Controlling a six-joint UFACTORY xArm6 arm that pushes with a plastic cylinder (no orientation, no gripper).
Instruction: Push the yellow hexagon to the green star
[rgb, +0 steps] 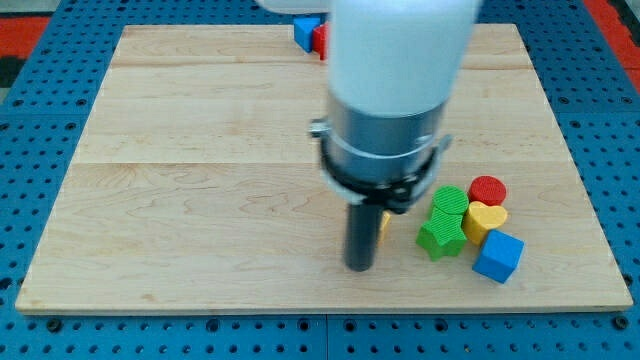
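The green star (439, 238) lies on the wooden board (200, 200) at the lower right. The yellow hexagon (383, 223) is almost wholly hidden behind my rod; only a yellow sliver shows at the rod's right side, left of the star. My tip (359, 267) rests on the board just left of and below that sliver, roughly 80 pixels left of the green star.
A green block (450, 203) sits just above the star. A red cylinder (488, 190), a yellow heart (485, 219) and a blue cube (498, 257) cluster to the star's right. A blue block (305, 32) and a red block (320, 39) lie at the top edge.
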